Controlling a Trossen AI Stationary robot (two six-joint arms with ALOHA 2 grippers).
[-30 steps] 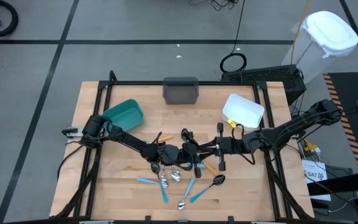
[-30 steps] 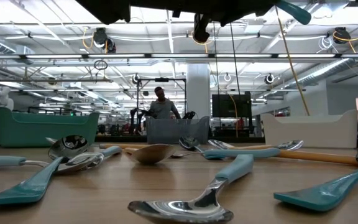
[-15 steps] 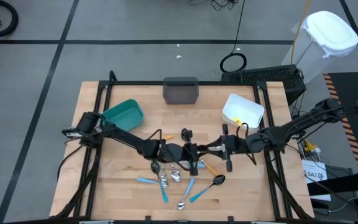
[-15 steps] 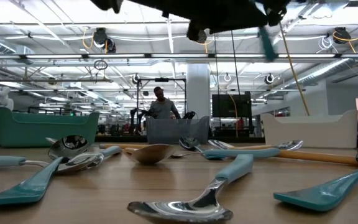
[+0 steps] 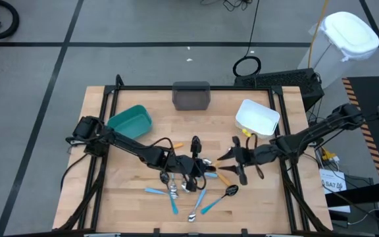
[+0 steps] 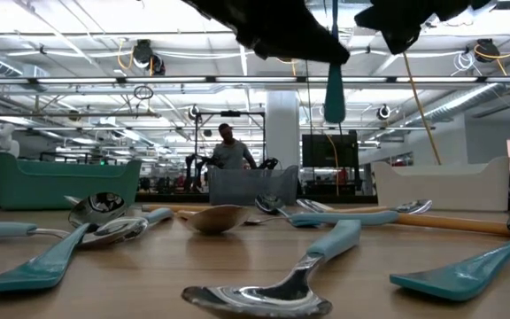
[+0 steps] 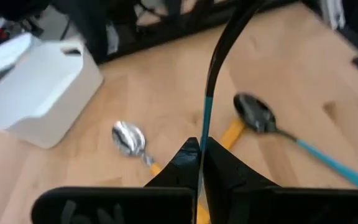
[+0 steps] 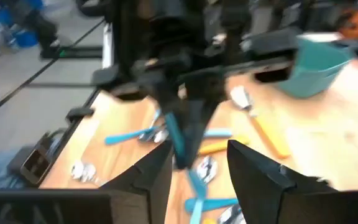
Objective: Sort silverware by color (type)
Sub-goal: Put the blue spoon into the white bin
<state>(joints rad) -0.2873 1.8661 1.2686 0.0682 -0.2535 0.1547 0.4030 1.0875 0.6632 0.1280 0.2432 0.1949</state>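
Left gripper (image 5: 201, 168) sits over the middle of the wooden table (image 5: 275, 204), its fingers (image 7: 219, 168) clenched on a blue-handled utensil (image 7: 207, 106); in the left wrist view the dark shaft rises from between the closed fingers, and in the low view the blue handle hangs down in the air above the tabletop. Which kind of head this piece carries cannot be told.

Right gripper (image 5: 232, 160) hovers just to the right of the left one, between the pile and the white bin (image 5: 258, 117). Its fingers (image 8: 263, 177) stand parted with nothing between them; the right wrist view looks through the gap at the left arm and the utensil it holds.

Most of the silverware (image 5: 188, 191) lies loose on the table in front of and under the two grippers: blue-handled pieces (image 5: 153, 191) fanned toward the front edge, a black-headed spoon (image 5: 231, 191) with a blue handle to the right, a silver spoon (image 7: 129, 138) with an orange handle near the white bin, and an orange-handled piece (image 5: 174, 144) behind the left gripper.

At the back, the teal bin (image 5: 131, 121) stands left, the grey bin (image 5: 191, 96) in the middle and the white bin right. A person (image 6: 228, 151) shows far off in the room beyond the table
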